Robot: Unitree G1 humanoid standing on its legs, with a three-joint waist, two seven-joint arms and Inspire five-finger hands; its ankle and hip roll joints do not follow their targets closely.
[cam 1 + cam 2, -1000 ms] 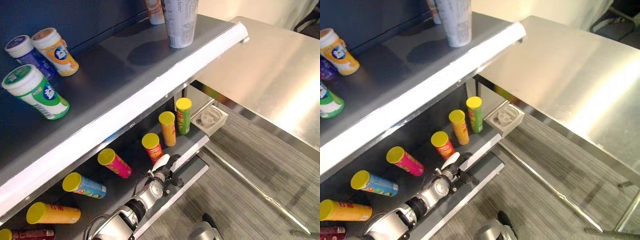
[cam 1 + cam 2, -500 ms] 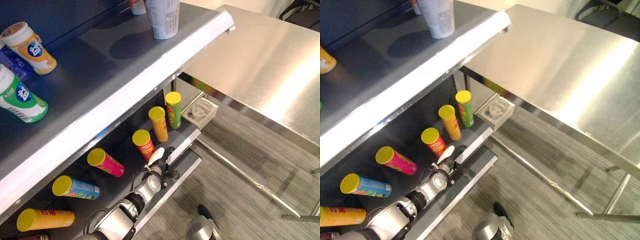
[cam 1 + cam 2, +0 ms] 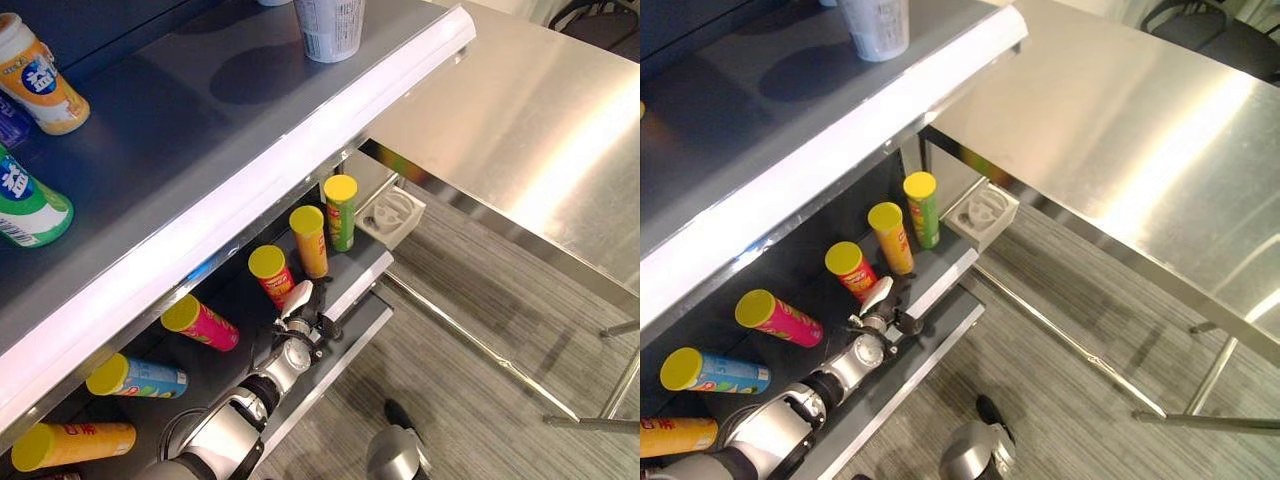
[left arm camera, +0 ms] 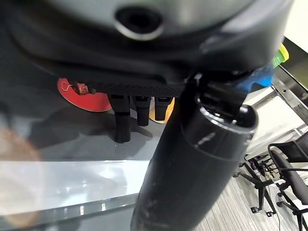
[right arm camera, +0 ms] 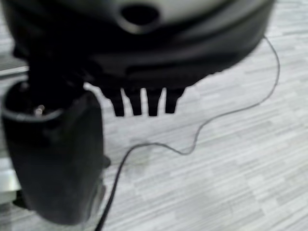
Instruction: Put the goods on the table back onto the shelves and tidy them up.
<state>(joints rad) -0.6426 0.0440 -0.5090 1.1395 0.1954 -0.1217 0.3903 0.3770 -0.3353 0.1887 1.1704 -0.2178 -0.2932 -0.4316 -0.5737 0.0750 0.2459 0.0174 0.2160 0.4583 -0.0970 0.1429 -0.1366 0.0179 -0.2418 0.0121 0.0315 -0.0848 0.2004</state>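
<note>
Stainless steel table [image 3: 540,130]: large, bare reflective top, at 2 o'clock in the head views; no goods visible on it.

Dark grey upper shelf with white front edge [image 3: 200,110]: carries a white printed paper cup [image 3: 330,22] at 12 o'clock, an orange-and-white bottle [image 3: 35,78] standing at 10 o'clock, a green-and-white bottle [image 3: 25,205] standing at 9 o'clock.

Dark lower shelf [image 3: 240,345]: holds yellow-lidded tube cans. Upright or near it: green can [image 3: 341,210], orange can [image 3: 309,238], red can [image 3: 271,274], pink can [image 3: 200,322], blue can [image 3: 135,376], yellow can [image 3: 70,442].

White ribbed plastic fitting [image 3: 391,214]: at the lower shelf's 3 o'clock end.

Left hand [image 3: 300,315]: at the lower shelf's front edge, just beside the red can at its 5 o'clock; fingers [image 4: 137,108] straight and slack, nothing grasped.

Right hand [image 5: 139,72]: hangs over grey striped floor [image 5: 216,159], fingers relaxed, empty.

Risk, as judged: the upright cans stand close together near the shelf lip; a sideways brush from the left hand could topple the red can into the orange one or roll one off the edge.
</note>
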